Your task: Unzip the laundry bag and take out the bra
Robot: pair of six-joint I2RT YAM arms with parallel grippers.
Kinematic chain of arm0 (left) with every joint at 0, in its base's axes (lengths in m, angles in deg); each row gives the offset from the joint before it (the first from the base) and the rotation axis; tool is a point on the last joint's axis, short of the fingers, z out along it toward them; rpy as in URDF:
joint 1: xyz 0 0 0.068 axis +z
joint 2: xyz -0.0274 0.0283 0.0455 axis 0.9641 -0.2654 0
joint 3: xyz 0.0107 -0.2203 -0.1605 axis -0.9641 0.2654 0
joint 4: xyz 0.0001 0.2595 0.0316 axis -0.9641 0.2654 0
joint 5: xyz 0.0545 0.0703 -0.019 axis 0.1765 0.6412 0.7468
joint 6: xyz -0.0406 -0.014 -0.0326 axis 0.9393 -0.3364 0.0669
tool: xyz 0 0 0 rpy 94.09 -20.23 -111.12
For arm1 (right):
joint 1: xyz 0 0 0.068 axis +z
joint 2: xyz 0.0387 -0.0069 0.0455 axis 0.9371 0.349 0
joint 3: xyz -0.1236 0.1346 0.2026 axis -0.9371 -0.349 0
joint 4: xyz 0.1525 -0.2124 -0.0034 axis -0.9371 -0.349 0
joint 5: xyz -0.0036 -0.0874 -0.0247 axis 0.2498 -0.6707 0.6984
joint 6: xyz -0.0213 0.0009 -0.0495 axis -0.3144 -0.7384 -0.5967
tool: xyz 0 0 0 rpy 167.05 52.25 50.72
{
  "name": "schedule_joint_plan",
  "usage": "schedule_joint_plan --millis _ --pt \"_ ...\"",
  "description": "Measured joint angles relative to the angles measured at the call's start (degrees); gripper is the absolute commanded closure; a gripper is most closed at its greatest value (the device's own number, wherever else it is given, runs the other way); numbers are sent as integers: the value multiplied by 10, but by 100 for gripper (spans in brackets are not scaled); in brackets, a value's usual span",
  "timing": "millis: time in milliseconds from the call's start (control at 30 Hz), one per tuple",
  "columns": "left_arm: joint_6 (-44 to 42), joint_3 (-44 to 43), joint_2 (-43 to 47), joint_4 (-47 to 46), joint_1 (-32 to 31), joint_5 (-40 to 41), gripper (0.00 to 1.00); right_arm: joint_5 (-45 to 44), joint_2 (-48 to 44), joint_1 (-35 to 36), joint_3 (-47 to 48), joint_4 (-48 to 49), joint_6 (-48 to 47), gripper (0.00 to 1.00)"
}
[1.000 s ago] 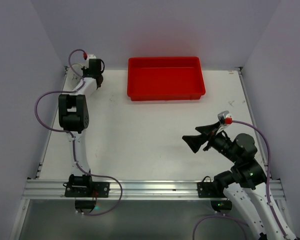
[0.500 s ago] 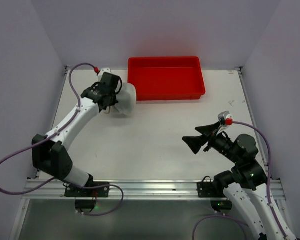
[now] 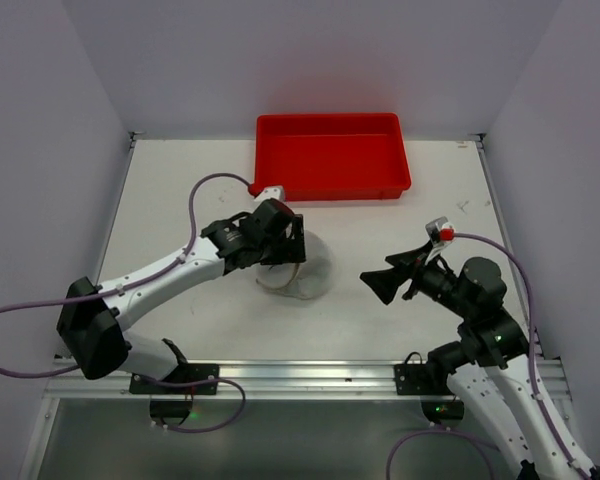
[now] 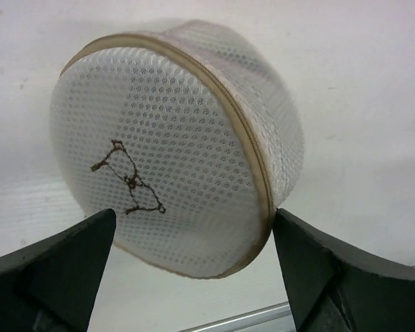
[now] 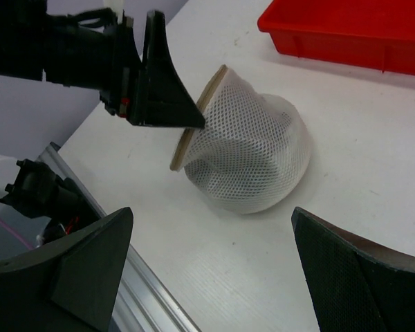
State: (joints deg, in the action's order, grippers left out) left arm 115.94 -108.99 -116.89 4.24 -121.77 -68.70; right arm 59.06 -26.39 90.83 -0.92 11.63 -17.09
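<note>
The laundry bag (image 3: 308, 270), a round whitish mesh case with a tan zip rim, lies tilted on the table's middle. Its flat face with the small dark bra icon (image 4: 128, 181) fills the left wrist view. My left gripper (image 3: 284, 257) stands open around the bag's (image 4: 173, 138) rim, and the right finger touches the zip edge. My right gripper (image 3: 385, 272) hovers open to the bag's right, apart from it; in its view the bag (image 5: 252, 155) lies ahead of the gripper (image 5: 211, 211). The bra is hidden.
A red rectangular tray (image 3: 331, 155) stands at the back centre. An aluminium rail (image 3: 300, 378) runs along the near table edge. Grey walls close in the left, back and right sides.
The left arm swung from the back left corner to the table's middle, bringing the bag with it, and its jaws have opened. The right arm barely moved.
</note>
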Motion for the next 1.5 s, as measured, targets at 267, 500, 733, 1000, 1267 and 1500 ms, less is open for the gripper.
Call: schedule_joint_plan --millis 267,500,733,1000,1267,1500 --pt "-37 -130 -55 -59 10 -44 0 -5 59 1 -4 15 38 1" --pt "-77 -84 -15 -115 150 -106 0 -58 143 72 -15 66 132 5" --pt "-128 66 29 -153 290 -189 1 -177 285 216 18 113 199 18" --pt "-144 196 41 -229 377 -313 1 -275 464 329 100 163 257 30" --pt "-152 218 54 -269 388 -362 1 -342 568 349 150 176 306 58" --pt "-163 229 83 -282 389 -402 1 -299 575 299 141 193 296 100"
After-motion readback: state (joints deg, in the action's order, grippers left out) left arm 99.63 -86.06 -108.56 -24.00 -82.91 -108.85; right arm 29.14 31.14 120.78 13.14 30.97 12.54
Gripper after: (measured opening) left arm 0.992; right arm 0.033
